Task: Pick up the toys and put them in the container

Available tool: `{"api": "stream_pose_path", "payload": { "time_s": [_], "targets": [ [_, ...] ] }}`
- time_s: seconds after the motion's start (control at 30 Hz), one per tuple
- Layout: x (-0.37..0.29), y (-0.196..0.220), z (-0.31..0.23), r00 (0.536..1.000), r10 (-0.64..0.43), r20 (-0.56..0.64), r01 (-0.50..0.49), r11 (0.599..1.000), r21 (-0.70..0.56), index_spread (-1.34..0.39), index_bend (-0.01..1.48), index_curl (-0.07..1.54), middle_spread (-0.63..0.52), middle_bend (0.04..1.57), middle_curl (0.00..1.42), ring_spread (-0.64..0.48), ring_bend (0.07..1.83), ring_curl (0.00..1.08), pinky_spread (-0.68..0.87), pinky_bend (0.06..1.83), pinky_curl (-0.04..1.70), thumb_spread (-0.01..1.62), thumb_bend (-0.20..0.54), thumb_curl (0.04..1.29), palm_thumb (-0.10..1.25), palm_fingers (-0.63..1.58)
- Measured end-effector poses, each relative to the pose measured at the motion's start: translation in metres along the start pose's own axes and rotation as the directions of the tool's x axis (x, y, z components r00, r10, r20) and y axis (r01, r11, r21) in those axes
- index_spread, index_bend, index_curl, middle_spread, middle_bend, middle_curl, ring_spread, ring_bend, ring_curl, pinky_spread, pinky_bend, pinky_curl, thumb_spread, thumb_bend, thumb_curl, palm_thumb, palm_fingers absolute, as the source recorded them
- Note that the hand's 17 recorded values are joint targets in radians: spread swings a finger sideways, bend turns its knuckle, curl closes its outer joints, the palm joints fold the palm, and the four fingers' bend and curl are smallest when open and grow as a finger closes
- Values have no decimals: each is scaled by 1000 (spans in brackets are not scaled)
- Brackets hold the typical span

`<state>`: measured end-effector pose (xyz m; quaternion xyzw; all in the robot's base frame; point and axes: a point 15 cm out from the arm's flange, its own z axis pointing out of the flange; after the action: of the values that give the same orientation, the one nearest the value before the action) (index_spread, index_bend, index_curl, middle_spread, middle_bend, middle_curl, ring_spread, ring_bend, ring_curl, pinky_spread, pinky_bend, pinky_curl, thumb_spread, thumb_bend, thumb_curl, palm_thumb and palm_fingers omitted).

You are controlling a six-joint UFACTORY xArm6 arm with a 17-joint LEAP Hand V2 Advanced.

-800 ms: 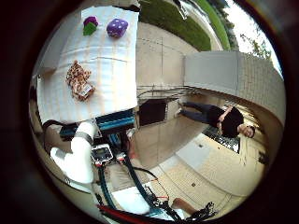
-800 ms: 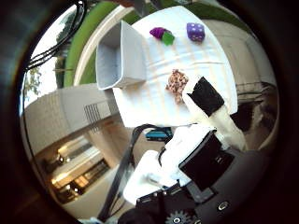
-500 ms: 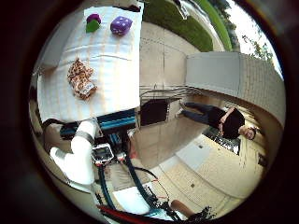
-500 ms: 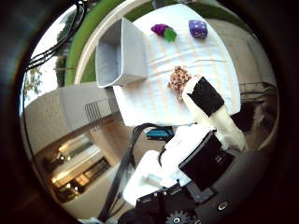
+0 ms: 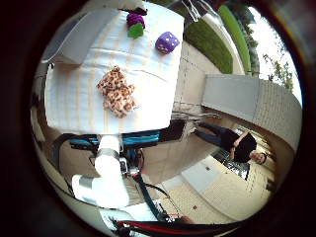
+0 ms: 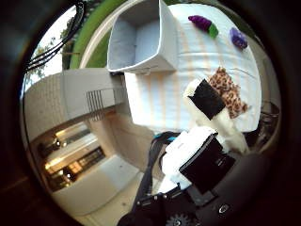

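Fingers of the hand (image 6: pixel 211 122) reach out straight and relaxed over the table (image 6: pixel 155 94), holding nothing; one white finger with a black pad shows in the thumb side view, its tip in front of the leopard-spotted plush toy (image 6: pixel 229 92). The little finger side view shows only part of a finger at its top edge, and the white arm below the table edge.

That plush toy lies on the striped cloth near the table's near edge, and the little finger side view shows it whole, where the thumb side view has the finger covering part of it. Farther back on the cloth lie a purple grape toy with a green leaf (image 5: pixel 135 23) and, just beside it but apart, a purple plush die with white spots (image 5: pixel 167 42).

A grey fabric container (image 6: pixel 141 37) stands on the far corner of the table, well apart from the plush toy. The thumb side view looks into it and shows it open at the top and with nothing in it; the little finger side view shows only one outer wall.
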<state>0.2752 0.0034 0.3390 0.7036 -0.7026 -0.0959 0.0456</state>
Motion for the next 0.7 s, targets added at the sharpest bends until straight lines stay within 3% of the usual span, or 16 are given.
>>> {"api": "stream_pose_path", "payload": {
  "time_s": [0.17,0.33,0.7],
  "targets": [
    [10,1,23,1000,30,4,-30,998,49,-154,149,296,55,173,310,291,383,332,435,502,237,1312,-28,323,635,266],
    [42,9,45,992,120,24,-122,991,59,-137,143,280,44,180,316,304,419,334,456,563,243,1302,-29,317,599,316],
    [76,27,120,985,172,5,-172,984,-48,-78,146,251,70,184,335,321,459,338,483,674,247,1267,-23,309,539,273]
  ]
}}
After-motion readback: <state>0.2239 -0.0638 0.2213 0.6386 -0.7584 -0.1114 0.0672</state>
